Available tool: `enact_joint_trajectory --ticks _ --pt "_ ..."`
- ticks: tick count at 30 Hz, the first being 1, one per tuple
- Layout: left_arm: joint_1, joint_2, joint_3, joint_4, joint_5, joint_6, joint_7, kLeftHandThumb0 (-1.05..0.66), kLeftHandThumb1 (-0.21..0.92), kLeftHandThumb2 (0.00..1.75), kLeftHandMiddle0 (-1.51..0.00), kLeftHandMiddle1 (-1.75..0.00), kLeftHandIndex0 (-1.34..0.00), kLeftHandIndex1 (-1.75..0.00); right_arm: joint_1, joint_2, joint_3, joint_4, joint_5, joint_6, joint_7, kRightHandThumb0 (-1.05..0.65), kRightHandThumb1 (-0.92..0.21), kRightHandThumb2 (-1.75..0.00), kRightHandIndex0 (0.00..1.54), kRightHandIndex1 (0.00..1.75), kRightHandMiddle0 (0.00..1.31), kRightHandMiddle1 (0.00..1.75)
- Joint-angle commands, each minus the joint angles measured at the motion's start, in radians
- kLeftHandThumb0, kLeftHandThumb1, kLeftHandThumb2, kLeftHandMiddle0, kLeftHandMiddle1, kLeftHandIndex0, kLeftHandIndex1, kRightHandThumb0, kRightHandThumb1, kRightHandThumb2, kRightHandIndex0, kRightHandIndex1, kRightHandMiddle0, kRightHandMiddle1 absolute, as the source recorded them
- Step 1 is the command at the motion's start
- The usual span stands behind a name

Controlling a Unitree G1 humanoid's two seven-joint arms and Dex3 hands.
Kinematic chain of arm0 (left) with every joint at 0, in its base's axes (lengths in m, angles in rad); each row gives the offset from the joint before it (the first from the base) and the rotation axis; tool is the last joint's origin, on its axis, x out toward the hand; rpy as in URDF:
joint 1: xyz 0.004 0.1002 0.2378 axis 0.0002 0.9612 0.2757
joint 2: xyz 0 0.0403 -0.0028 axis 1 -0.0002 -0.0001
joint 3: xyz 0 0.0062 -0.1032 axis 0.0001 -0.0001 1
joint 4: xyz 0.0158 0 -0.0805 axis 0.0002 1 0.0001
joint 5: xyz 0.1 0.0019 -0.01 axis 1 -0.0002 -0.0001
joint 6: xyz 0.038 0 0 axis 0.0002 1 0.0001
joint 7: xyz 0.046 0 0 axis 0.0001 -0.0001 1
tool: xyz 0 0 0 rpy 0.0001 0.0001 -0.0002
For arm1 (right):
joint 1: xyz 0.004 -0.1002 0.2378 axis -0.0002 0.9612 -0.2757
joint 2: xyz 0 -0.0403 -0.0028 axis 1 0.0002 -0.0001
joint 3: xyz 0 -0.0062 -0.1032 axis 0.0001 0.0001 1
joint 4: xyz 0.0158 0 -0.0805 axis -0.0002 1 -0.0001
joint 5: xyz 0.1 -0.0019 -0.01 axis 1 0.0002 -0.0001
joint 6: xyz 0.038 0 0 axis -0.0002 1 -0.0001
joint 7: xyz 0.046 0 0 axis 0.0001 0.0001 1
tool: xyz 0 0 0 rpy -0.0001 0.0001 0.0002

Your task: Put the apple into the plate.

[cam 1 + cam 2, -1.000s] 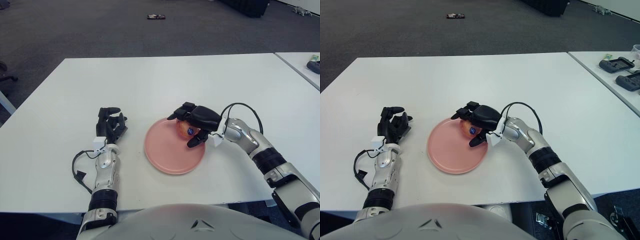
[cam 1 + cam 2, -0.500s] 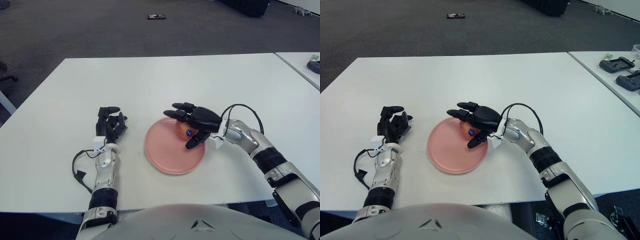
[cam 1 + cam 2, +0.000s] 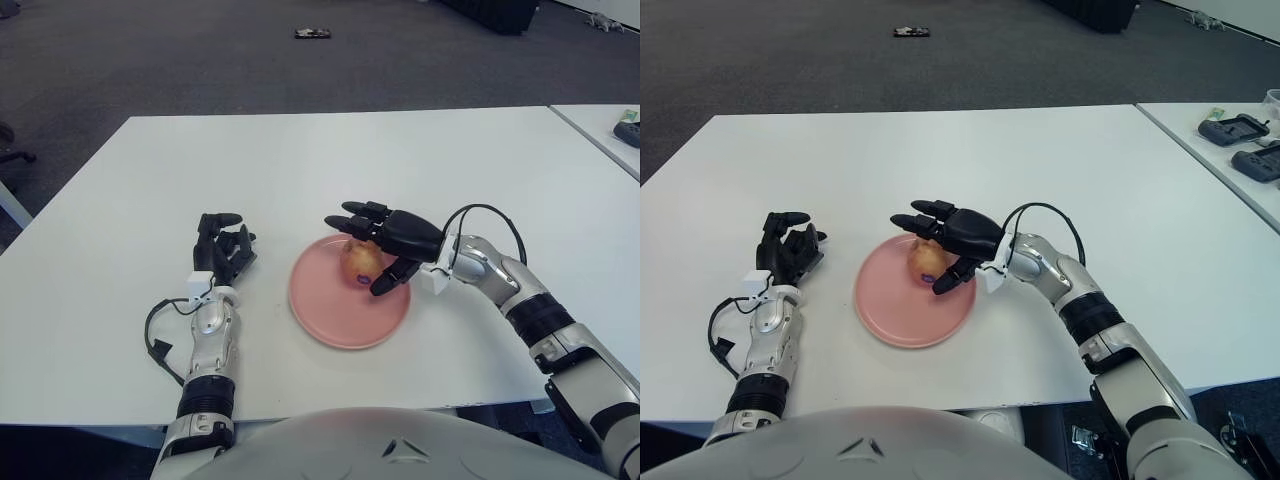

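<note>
A yellow-red apple [image 3: 359,263] with a small blue sticker lies on the pink plate [image 3: 330,312], in its far right part. My right hand [image 3: 378,240] hovers just over and to the right of the apple, fingers spread, holding nothing. Its thumb [image 3: 390,279] points down beside the fruit. My left hand [image 3: 221,248] shows to the left of the plate, fingers relaxed and apart.
The white table [image 3: 300,160] runs wide around the plate. A second table with dark devices [image 3: 1238,128] stands at the far right. A small dark object [image 3: 312,33] lies on the grey carpet beyond.
My right hand has let go of the apple and spread its fingers, lifting slightly. The apple now lies partly hidden under it on the plate. The left hand has not moved.
</note>
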Motion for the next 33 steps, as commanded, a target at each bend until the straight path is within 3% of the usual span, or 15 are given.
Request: enact_joint_trajectory --ticks 1,9,26,29,33 --pt "0.02 -0.009 0.007 0.039 -0.021 0.019 -0.015 -0.39 0.62 0.94 -0.57 -1.53 -0.38 -1.75 -0.02 0.017 -0.043 -0.008 0.028 -0.004 -0.048 -1.05 -0.92 -0.43 0.0 0.0 0.0 0.0" --pt "0.019 -0.016 0.009 0.036 -0.028 0.027 -0.005 -0.39 0.62 0.95 -0.56 -1.51 -0.38 -1.75 -0.032 0.055 -0.087 -0.01 0.051 0.01 -0.105 -1.05 -0.92 -0.32 0.0 0.0 0.0 0.0" --pt "0.028 -0.012 0.003 0.025 0.0 0.028 0.006 -0.39 0.62 0.94 -0.56 -1.5 -0.38 -1.75 0.03 0.174 -0.182 -0.037 0.193 0.089 -0.171 -1.05 -0.92 -0.22 0.0 0.0 0.0 0.0" --pt "0.029 -0.012 0.004 0.024 -0.004 0.029 0.003 -0.39 0.62 0.94 -0.56 -1.5 -0.38 -1.75 0.046 0.193 -0.202 -0.033 0.234 0.113 -0.168 -1.05 -0.92 -0.32 0.0 0.0 0.0 0.0" --pt "0.031 -0.012 0.004 0.018 -0.005 0.038 0.004 -0.4 0.62 0.95 -0.57 -1.5 -0.38 -1.75 0.077 0.243 -0.232 -0.058 0.292 0.17 -0.179 -1.05 -0.92 -0.61 0.0 0.0 0.0 0.0"
